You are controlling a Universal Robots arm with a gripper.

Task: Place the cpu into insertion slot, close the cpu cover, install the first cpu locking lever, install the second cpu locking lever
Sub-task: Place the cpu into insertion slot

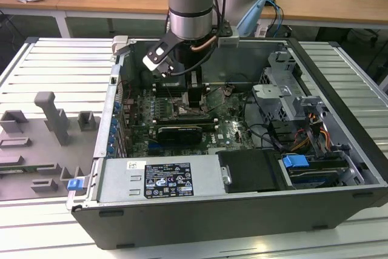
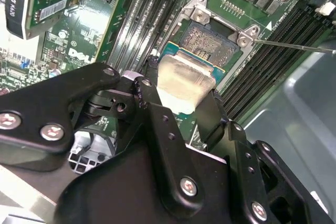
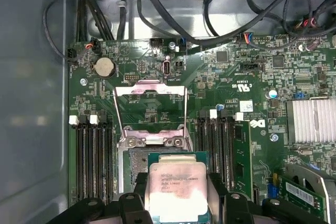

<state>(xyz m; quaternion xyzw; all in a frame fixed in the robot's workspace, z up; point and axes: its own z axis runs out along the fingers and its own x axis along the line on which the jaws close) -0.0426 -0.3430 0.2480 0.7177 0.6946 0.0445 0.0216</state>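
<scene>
In the first wrist view the pincer [image 3: 178, 191] is pinching the cpu [image 3: 177, 181] by its edges, holding it just above the socket [image 3: 137, 162], the cpu cover [image 3: 151, 88] open.

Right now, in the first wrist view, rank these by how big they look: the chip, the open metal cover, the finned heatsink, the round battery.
1. chip and cover: they look alike, and the chip sits nearest the camera, so unranked.
2. heatsink, cut by the picture's edge.
3. battery, smallest.
</scene>
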